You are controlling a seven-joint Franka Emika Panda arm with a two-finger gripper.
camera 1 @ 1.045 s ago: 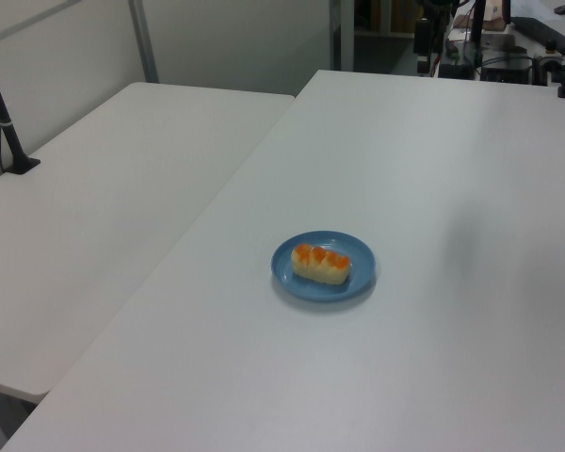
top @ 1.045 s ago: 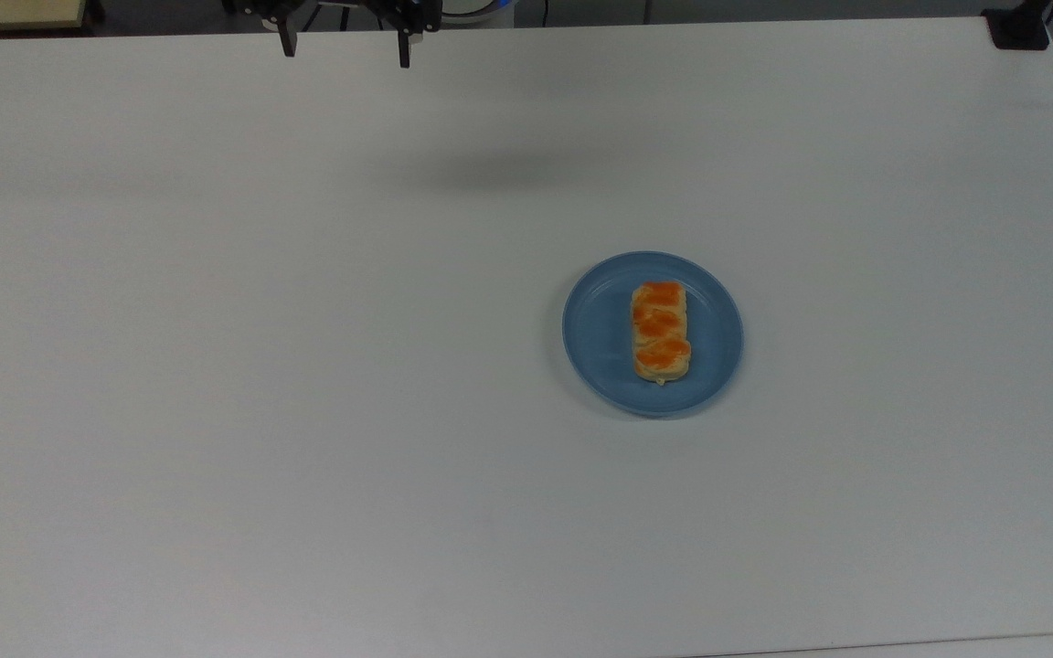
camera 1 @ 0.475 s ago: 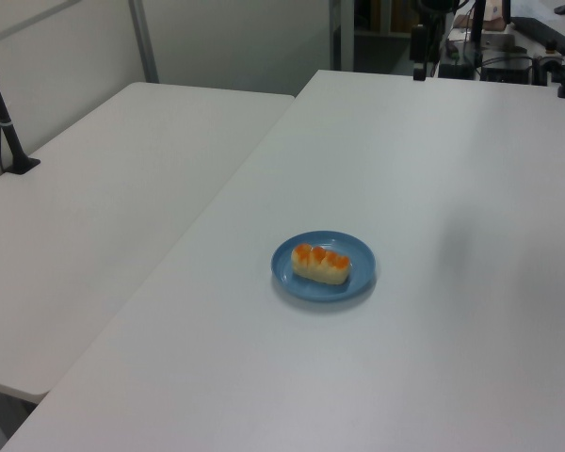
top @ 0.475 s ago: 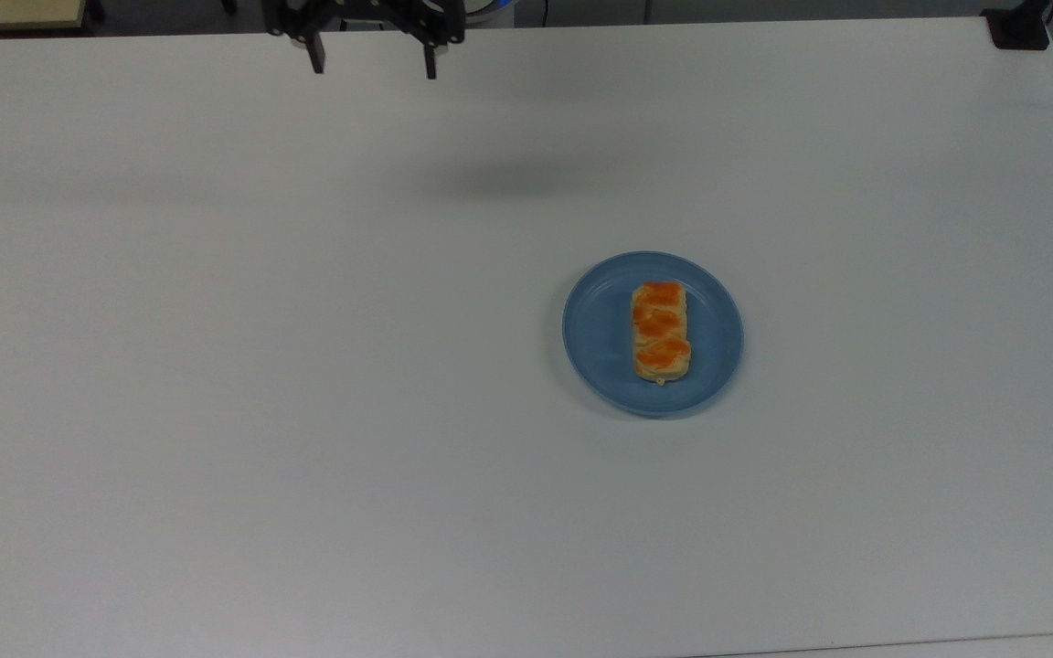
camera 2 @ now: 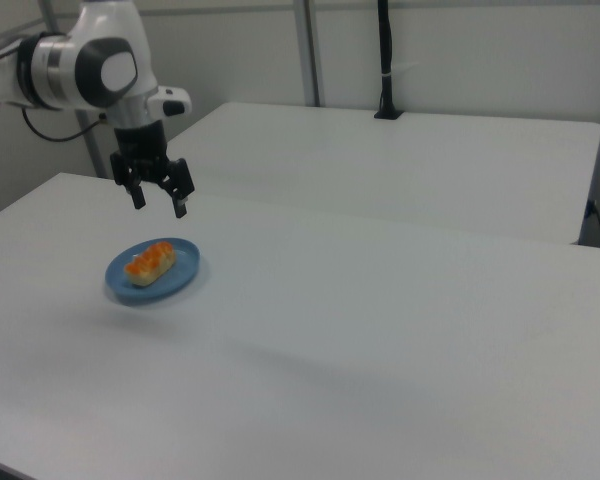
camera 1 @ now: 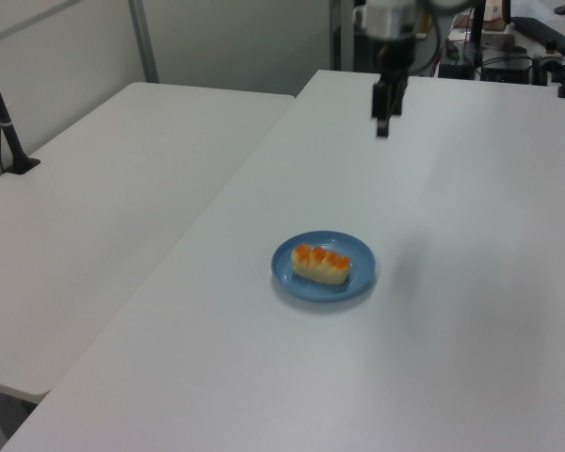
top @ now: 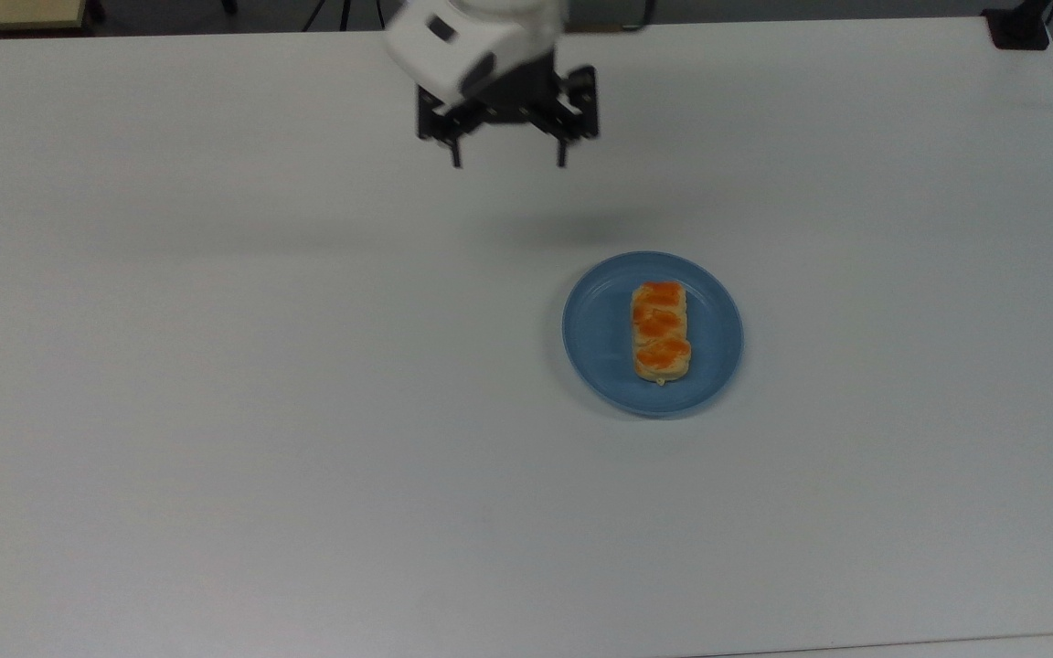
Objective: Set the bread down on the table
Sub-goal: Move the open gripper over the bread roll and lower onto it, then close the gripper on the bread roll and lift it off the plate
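While the pincer (top: 508,164) hangs in the air above the white counter (top: 216,411), its two dark fingers (top: 456,157) stand wide apart and point down, with nothing between them. Seen in the top view, it sits left of and above the blue plate (top: 600,356), well apart from it, under a white arm housing. Further right in the top view, the plate lies flat on the counter and carries the bread (top: 661,331).

The bread is a small oblong bun, pale tan along its sides, with three glossy orange patches in a row along its top. It lies lengthwise across the middle of the plate, shorter than the plate is wide, so blue rim shows all round it.

Across the left view, a second white surface (camera 1: 94,217) lies at the left, then the plate (camera 1: 292,273) with the bread (camera 1: 321,266), then the pincer (camera 1: 383,124) higher up. Across the right view, the pincer (camera 2: 158,205) hovers well above the bread (camera 2: 150,263) and plate (camera 2: 185,262), clear of both.
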